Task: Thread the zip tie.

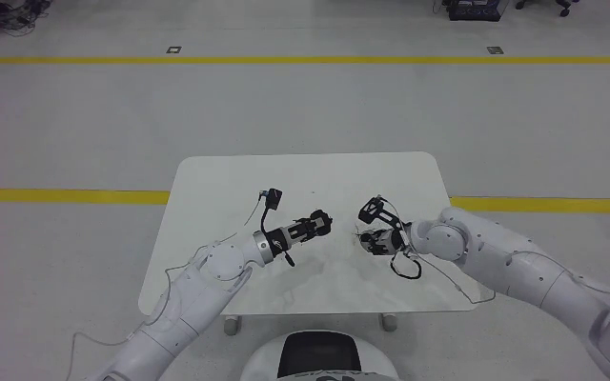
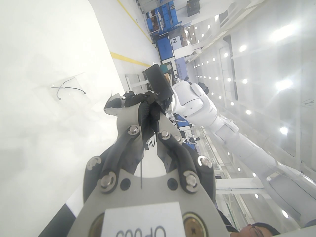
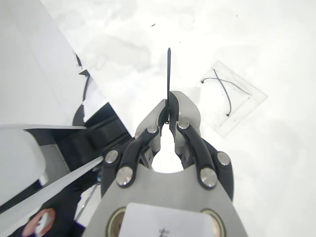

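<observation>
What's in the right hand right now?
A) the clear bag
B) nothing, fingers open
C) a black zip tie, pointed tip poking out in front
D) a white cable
C: in the right wrist view the right hand is shut on the black zip tie, whose pointed tip sticks out beyond it. The clear bag lies apart on the table.

Matt black plastic zip tie (image 3: 168, 70), brushed-metal right tool (image 3: 169, 102), smooth white table (image 3: 222, 13).
</observation>
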Controlling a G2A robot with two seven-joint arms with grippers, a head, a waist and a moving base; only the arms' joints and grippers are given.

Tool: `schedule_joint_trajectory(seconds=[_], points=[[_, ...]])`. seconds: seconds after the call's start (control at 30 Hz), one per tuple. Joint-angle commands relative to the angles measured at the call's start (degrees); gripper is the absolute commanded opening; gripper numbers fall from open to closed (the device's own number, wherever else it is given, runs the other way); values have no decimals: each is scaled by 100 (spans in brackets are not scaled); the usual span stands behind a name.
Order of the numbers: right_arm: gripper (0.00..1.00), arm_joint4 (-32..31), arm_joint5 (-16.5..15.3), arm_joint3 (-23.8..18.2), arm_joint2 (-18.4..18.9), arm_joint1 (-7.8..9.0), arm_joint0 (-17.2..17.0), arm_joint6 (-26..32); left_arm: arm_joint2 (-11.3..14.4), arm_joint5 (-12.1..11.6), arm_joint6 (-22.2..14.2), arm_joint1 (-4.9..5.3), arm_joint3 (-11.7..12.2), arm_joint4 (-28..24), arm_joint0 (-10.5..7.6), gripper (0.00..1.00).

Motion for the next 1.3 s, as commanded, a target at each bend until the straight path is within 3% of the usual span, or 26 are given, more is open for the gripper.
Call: schedule_joint_trajectory(seconds=[0.0,0.5,0.6,0.77,0.9,1.07,1.17,1.27], points=[[0,389,0,-8,0,8,41,251,0,0,0,0,0,0,0,0],[0,397,31,7,17,6,-3,219,0,0,0,0,0,0,0,0],[0,1322,0,-113,224,50,-61,679,0,0,0,0,0,0,0,0],[0,2715,0,-211,780,202,-148,1952,0,0,0,0,0,0,0,0],[0,3639,0,38,1311,234,-354,3119,0,0,0,0,0,0,0,0],[0,4725,0,562,2084,85,-650,4531,0,0,0,0,0,0,0,0],[0,5184,0,830,2236,-74,-825,4664,0,0,0,0,0,0,0,0],[0,5660,0,1049,2106,-194,-850,4664,0,0,0,0,0,0,0,0]])
